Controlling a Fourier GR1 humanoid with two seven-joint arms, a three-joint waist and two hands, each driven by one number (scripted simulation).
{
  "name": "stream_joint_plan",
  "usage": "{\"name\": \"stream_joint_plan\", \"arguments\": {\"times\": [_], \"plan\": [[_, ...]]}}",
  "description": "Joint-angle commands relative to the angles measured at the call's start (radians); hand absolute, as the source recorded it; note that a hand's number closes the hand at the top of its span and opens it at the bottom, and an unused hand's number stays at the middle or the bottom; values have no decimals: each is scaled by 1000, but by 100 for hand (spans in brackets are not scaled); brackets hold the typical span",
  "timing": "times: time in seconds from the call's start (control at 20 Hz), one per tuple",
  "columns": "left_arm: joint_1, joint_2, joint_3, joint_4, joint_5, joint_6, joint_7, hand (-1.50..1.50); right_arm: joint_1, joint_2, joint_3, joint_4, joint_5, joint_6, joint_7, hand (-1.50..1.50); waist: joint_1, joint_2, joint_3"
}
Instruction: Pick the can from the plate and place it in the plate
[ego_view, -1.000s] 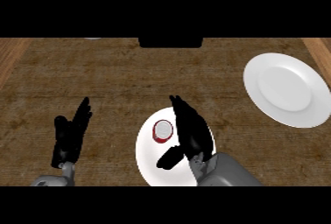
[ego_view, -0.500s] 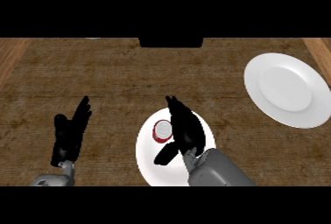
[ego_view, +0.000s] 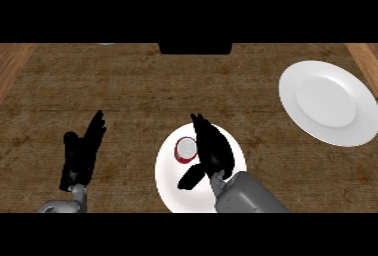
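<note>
Can (ego_view: 186, 149) stood upright on the near plate (ego_view: 171, 185), right hand (ego_view: 212, 150) just beside the can with fingers straight, thumb spread, left hand (ego_view: 80, 155) open, resting left of that plate, second plate (ego_view: 332, 102) far right on the bench (ego_view: 148, 90)

Pretty much the whole shot is the table (ego_view: 133, 85), a dark brown top with a rough, woven-looking grain running across it. Lighter wood strips (ego_view: 13, 62) run along the left and right edges, slanting inward toward the top. A black boxy thing (ego_view: 196, 48) sits at the far edge in the middle. Lighting's even, no hard shadows anywhere.
</note>
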Motion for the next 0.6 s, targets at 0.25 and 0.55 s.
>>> {"name": "stream_joint_plan", "arguments": {"times": [0.25, 0.55], "plan": [[-18, -14, 49, 96, -6, -24, -84, 0, -30, 1, 42, 121, 41, -38, -104, 150, -2, 1, 0], [63, -32, 22, -12, -29, -17, -32, 0, -51, 1, 19, 75, 109, -50, -60, 150, -1, -1, 0]]}}
